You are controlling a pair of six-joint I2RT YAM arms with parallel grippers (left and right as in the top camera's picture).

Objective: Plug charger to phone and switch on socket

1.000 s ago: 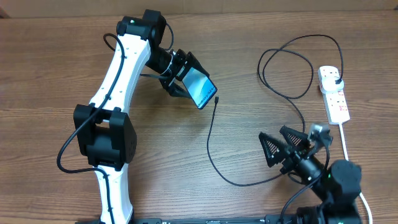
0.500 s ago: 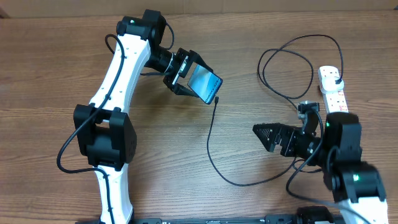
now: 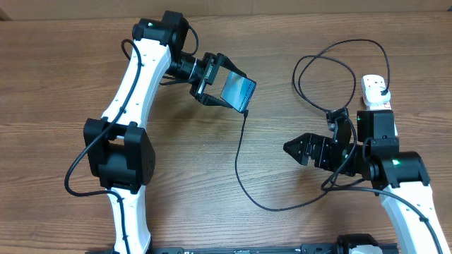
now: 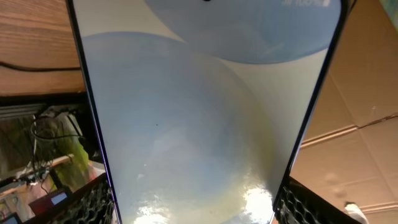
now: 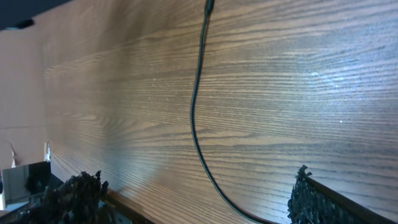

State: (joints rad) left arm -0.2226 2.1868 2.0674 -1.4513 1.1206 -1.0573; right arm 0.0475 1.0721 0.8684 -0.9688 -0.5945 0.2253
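My left gripper [image 3: 215, 85] is shut on the phone [image 3: 237, 92] and holds it tilted above the table; its light blue screen fills the left wrist view [image 4: 205, 118]. The charger, a thin black cable [image 3: 240, 169], runs from its small tip [image 3: 246, 113] just below the phone, curves across the table and loops back to its black plug [image 3: 382, 90] in the white socket strip [image 3: 376, 95]. My right gripper [image 3: 300, 149] is open and empty, well above the table right of the cable. The cable [image 5: 194, 124] runs between its fingers in the right wrist view.
The socket's thick white cord [image 3: 393, 164] runs down the right side under my right arm. The left arm's white links [image 3: 134, 77] stretch across the left of the wooden table [image 3: 183, 176].
My left gripper has raised and turned the phone to the right. My right arm has turned, come down a little and moved left toward the cable, still open.
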